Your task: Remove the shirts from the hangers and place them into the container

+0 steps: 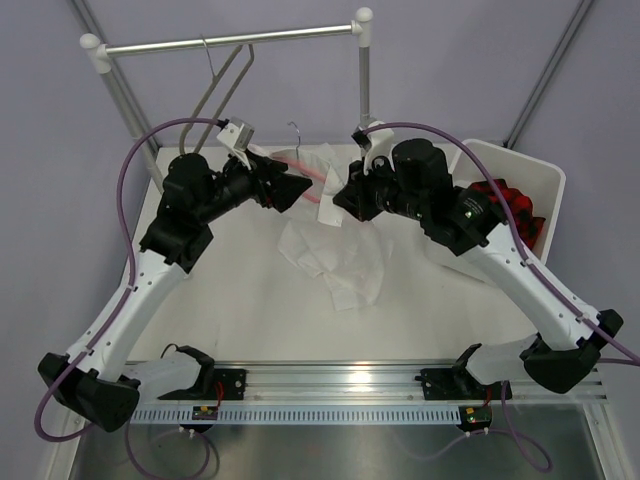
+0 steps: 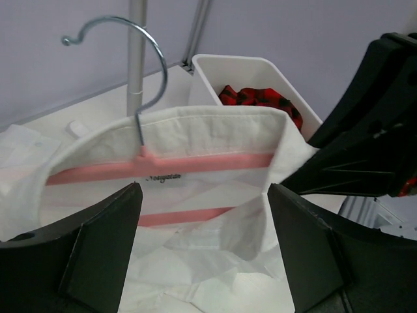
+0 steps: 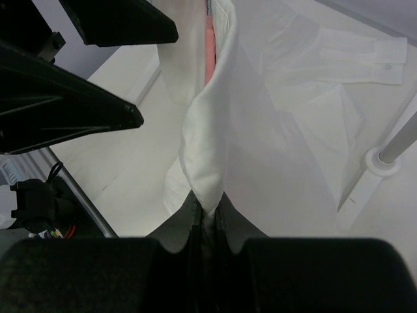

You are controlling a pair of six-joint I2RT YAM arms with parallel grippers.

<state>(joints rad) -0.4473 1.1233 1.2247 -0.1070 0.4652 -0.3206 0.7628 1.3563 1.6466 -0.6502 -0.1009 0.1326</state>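
The white shirt [image 1: 335,255] still hangs on the pink hanger [image 1: 300,165] between both arms, its lower part trailing on the table. My right gripper [image 3: 207,212] is shut on a fold of the white shirt's [image 3: 215,130] collar edge. My left gripper [image 2: 205,241] is open, both fingers in front of the white shirt [image 2: 215,254], just below the pink hanger [image 2: 163,166] and its metal hook [image 2: 140,39]. The red-and-black plaid shirt [image 1: 510,205] lies in the white container [image 1: 535,165] at the right. The grey-brown hanger [image 1: 225,80] hangs bare on the rail.
The silver rail [image 1: 230,40] with white knobs spans the back, and its right post [image 1: 364,75] stands just behind the right gripper. The post's foot [image 3: 384,156] shows in the right wrist view. The two grippers sit close together, nearly facing.
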